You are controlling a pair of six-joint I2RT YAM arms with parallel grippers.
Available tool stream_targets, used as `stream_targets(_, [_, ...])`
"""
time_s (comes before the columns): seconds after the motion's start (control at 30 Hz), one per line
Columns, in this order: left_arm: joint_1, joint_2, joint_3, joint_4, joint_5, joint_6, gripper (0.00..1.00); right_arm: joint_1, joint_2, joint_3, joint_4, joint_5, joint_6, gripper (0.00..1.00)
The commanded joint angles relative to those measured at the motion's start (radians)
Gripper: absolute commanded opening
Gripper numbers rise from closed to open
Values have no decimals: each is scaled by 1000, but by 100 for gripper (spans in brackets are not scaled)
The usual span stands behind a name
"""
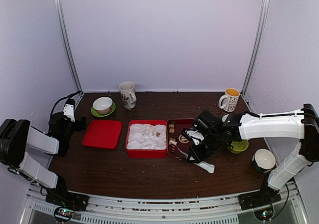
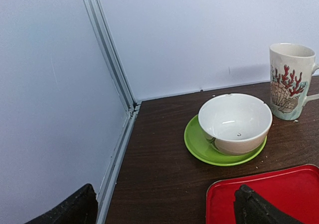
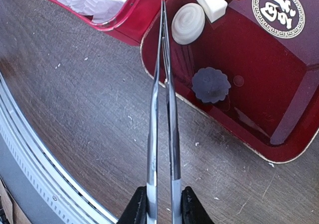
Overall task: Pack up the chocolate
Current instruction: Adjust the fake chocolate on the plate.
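Tongs (image 3: 154, 129), two mugs (image 1: 128, 93), at least three bowls (image 1: 102, 104), at least four chocolate pieces (image 3: 188, 23)

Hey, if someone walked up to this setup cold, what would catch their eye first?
First the slim metal tongs clamped in the right gripper, tips nearly shut at the rim of the dark red tray, beside a round cream-white chocolate and a dark flower-shaped chocolate. Then the red box with its white moulded insert in the middle of the brown table, left of that tray.
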Motion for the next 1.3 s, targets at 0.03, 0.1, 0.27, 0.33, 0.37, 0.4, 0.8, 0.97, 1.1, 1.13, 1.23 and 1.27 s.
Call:
stream_targets(0.03, [10, 5, 15, 53, -5, -2, 98, -2, 31, 39, 26, -1, 32, 20])
stream_targets(0.1, [10, 5, 15, 53, -5, -3, 98, -2, 43, 46, 18, 8, 32, 20])
stream_targets(0.27, [10, 5, 14, 53, -5, -2, 98, -1, 79, 68, -10, 35, 31, 20])
stream_targets(0.33, [10, 5, 15, 54, -5, -2, 98, -1, 84, 78, -34, 71, 30, 20])
stream_targets(0.37, [9, 5, 15, 52, -5, -2, 98, -2, 83, 83, -48, 96, 29, 20])
stream_targets(0.4, [10, 5, 15, 53, -5, -2, 98, -2, 79, 87, -63, 125, 29, 20])
stream_targets(0.8, [8, 6, 15, 54, -5, -2, 98, -11, -38, 52, -81, 270, 22, 19])
stream_targets(0.97, [10, 5, 15, 53, -5, -2, 98, -11, -66, 39, -69, 238, 3, 18])
stream_targets(1.1, [10, 4, 15, 52, -5, -2, 98, -11, -80, 20, -64, 208, -7, 18])
stream_targets(1.13, [10, 5, 14, 52, -5, -2, 98, -11, -81, 16, -66, 201, -10, 18])
stream_targets(1.23, [10, 5, 14, 53, -5, -3, 98, -10, -97, 4, -87, 188, -22, 18])
stream_targets(1.27, [10, 4, 14, 53, -5, -2, 98, -11, -108, 1, -101, 188, -27, 19])
